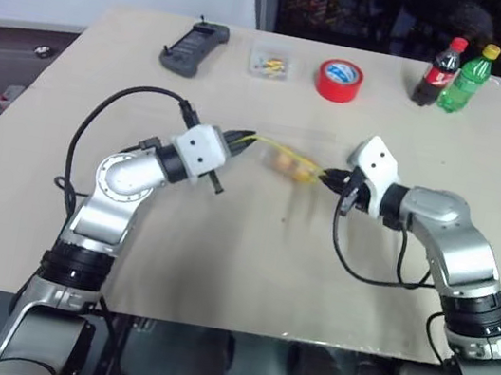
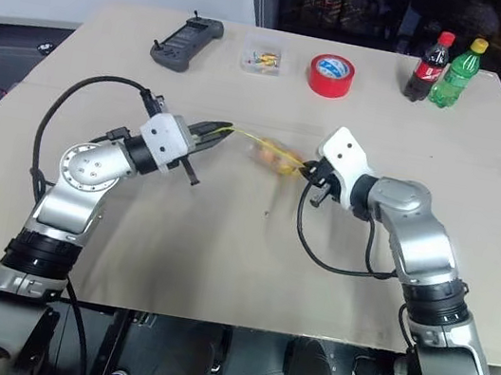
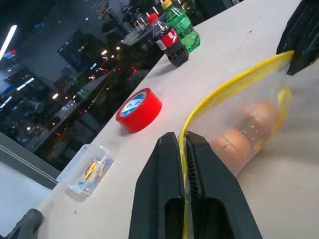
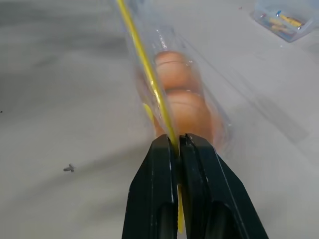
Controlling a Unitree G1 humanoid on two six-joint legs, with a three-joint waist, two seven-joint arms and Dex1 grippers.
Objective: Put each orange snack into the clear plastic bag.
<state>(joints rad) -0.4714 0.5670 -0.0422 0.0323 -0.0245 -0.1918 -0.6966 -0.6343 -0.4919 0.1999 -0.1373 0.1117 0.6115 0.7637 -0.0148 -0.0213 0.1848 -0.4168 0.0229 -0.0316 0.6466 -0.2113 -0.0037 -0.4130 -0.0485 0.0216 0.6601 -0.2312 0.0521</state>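
I have both grippers on the clear plastic bag (image 1: 284,161), which hangs stretched between them above the middle of the table (image 1: 218,269). My left gripper (image 3: 182,149) is pinched tight on the yellow strip (image 3: 224,87) at one end of the bag — in the left wrist view the strip runs straight down between the two black fingers (image 3: 159,199), with no gap on either side of it. My right gripper (image 4: 178,144) is clamped on the same yellow strip at the other end; the right wrist view shows its fingers pressed together around the strip, which stretches away from them in a taut line.

Both orange snacks (image 4: 179,94) are inside the bag, lying one against the other, the nearer one just past my right fingertips. From the left wrist I see them through the crinkly plastic as two rounded orange-brown shapes touching each other, below the yellow strip. From the head cameras the bag looks slightly blurred, so I cannot tell whether its lower edge touches the table.

Along the far edge of the table sit a black handheld controller (image 1: 193,46), a small clear box (image 1: 270,62) holding yellow bits, a red tape roll (image 1: 339,79) and — side by side at the far right — a cola bottle (image 1: 439,72) and a green bottle (image 1: 468,79). All are well apart from the bag.
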